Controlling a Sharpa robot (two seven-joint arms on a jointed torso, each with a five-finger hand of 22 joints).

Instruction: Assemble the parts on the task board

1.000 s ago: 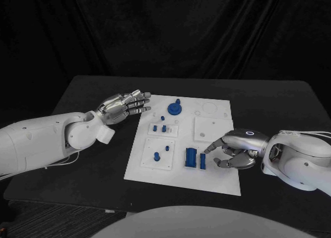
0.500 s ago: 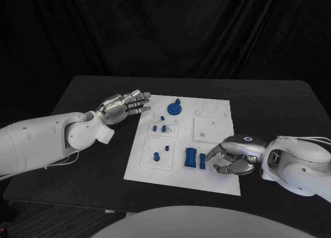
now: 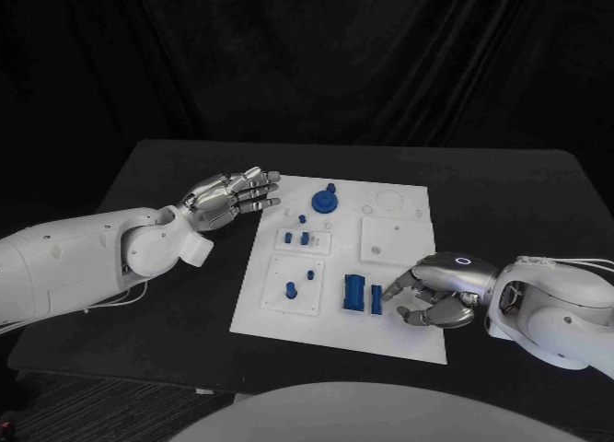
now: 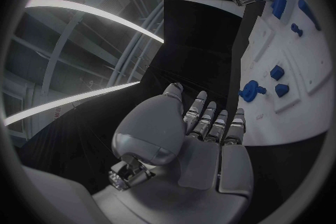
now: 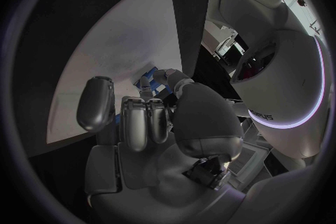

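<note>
The scene is dim against black drapes, and the black table (image 3: 519,198) swallows most detail. Light from above makes the white task board (image 3: 399,322) the brightest surface and puts soft glints on the left hand (image 3: 231,198). Both wrist views bend straight edges strongly, with bright ceiling strips in the left one and dark rims in both.

One white task board (image 3: 402,333) is seen on one black table (image 3: 519,193). Eight blue parts are counted on the board: one round knobbed part (image 3: 325,199), one tiny peg (image 3: 301,219), two small blocks (image 3: 296,238), one small pin (image 3: 311,274), one short peg (image 3: 291,293) and two long bars (image 3: 352,292). Two hands are counted, one left hand (image 3: 231,198) and one right hand (image 3: 439,287).
</note>
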